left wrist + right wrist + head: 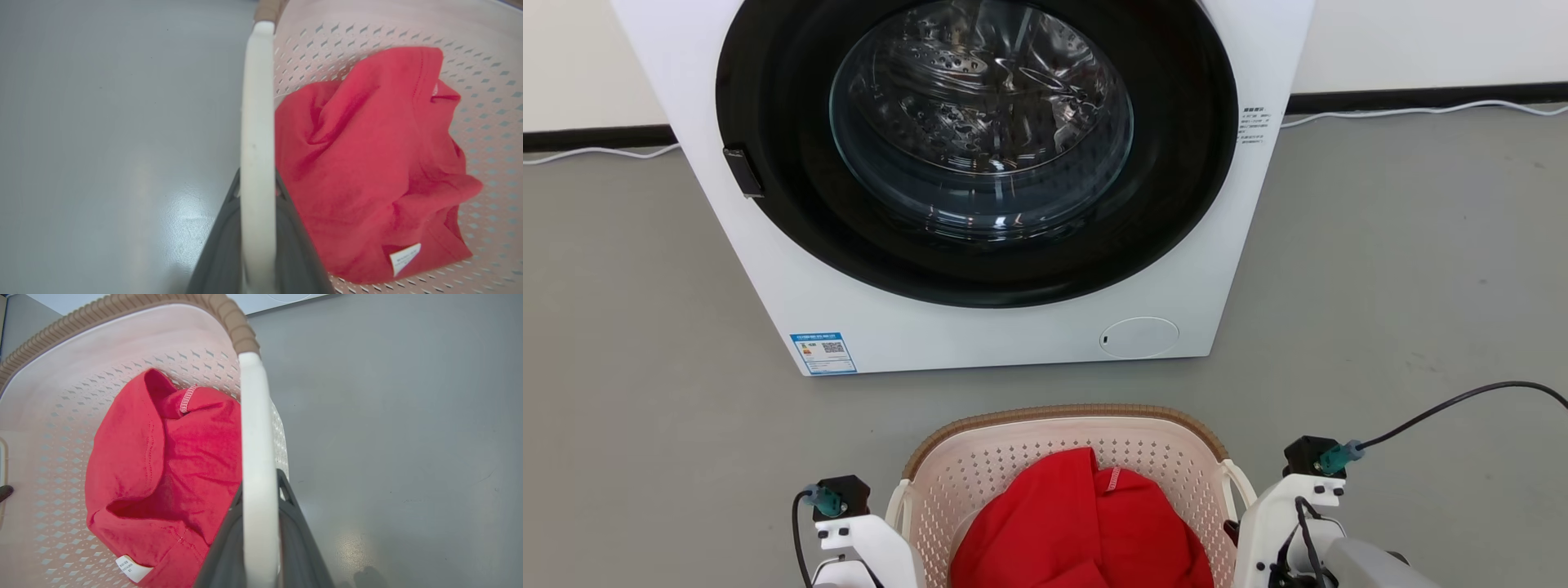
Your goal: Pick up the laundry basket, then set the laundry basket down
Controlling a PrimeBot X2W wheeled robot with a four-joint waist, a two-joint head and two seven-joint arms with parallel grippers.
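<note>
The left hand (870,543) and right hand (1270,523) flank the laundry basket (1062,413) in the head view, equally near, one at each side handle. The basket is just short of the washing machine (980,327). In the left wrist view, dark fingers (220,245) pinch the white loop handle (255,102), with the red garment (367,163) beside it. In the right wrist view, the same pinch holds the other handle (255,424). I cannot tell whether the basket is off the floor (408,416).
</note>
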